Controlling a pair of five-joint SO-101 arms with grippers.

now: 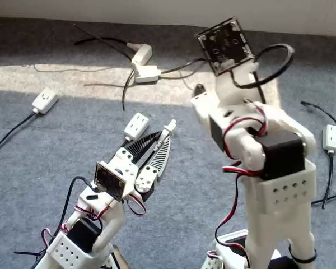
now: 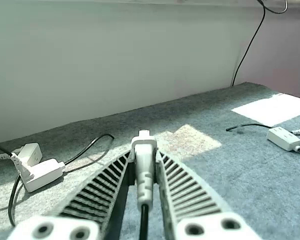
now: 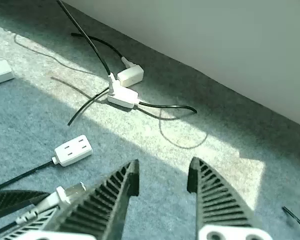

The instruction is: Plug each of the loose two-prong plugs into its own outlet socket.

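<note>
My left gripper is shut on a white two-prong plug, prongs pointing forward and its black cord running back between the fingers. In the high view this plug hangs just right of a white outlet socket on the grey carpet. The right wrist view has the same socket and the held plug close together. My right gripper stands open above the carpet with nothing between its fingers. Another loose socket lies far left, and one more lies at the right edge.
Two white plug blocks with tangled black cords lie at the back near the wall, also seen as blocks from the right wrist. The right arm's body stands tall mid-right. Cords trail across the carpet on both sides.
</note>
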